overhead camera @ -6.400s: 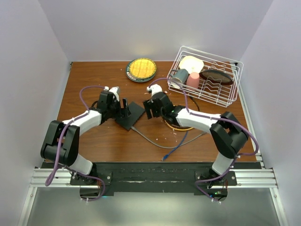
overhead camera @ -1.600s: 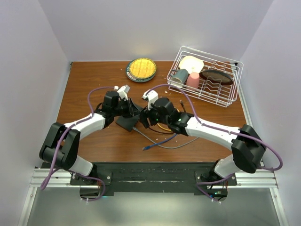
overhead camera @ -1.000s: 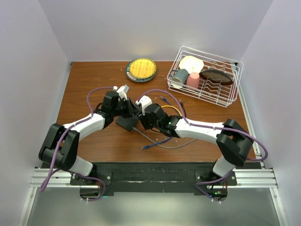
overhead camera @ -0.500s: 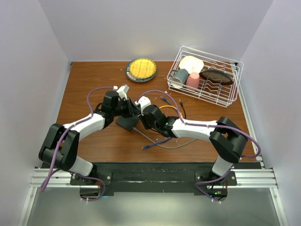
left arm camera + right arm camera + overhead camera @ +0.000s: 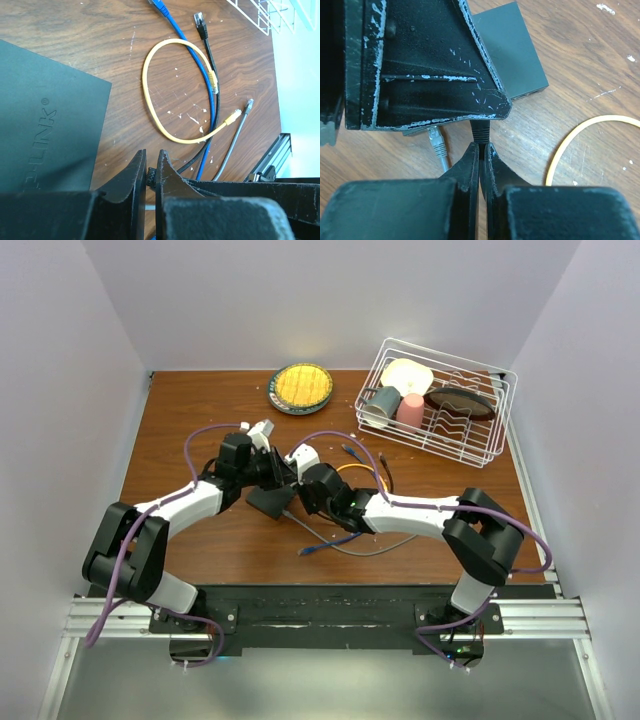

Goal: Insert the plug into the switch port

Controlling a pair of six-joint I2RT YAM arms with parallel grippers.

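Wooden table [image 5: 170, 420]: left gripper [image 5: 151, 167] overhangs switch [image 5: 515, 55]; yellow cable loop [image 5: 144, 82] nearby.

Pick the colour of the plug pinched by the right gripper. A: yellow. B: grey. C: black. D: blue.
C: in the right wrist view the right gripper is shut on a black plug, with the grey plug beside it, ungripped.

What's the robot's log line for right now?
right tool: shut on black plug | left tool: shut, at switch | plugged in: cannot tell
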